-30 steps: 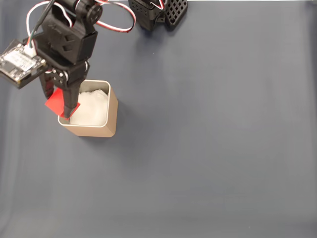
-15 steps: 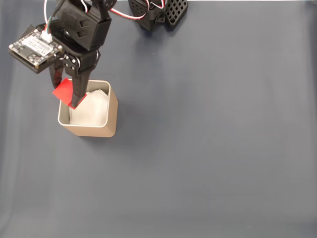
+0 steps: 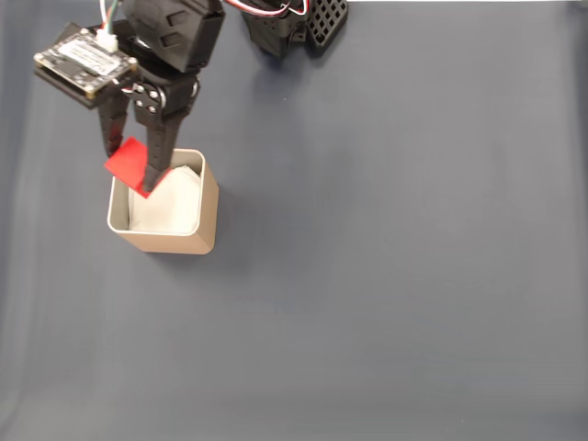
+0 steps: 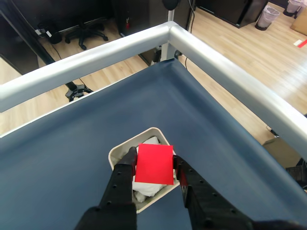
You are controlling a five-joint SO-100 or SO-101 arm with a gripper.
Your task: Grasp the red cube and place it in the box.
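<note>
The gripper [image 3: 131, 171] is clamped on the red cube [image 3: 129, 165], one black finger [image 4: 125, 167] pressed to each side of it, jaws parted only as wide as the cube. In the fixed view the cube hangs over the box's [image 3: 209, 207] upper-left corner, above the rim. The wrist view shows the cube [image 4: 154, 164] held over the box [image 4: 117, 151] with white lining under it. The box stands in the left part of the table, well away from the corner of its silver rail [image 4: 225, 67].
</note>
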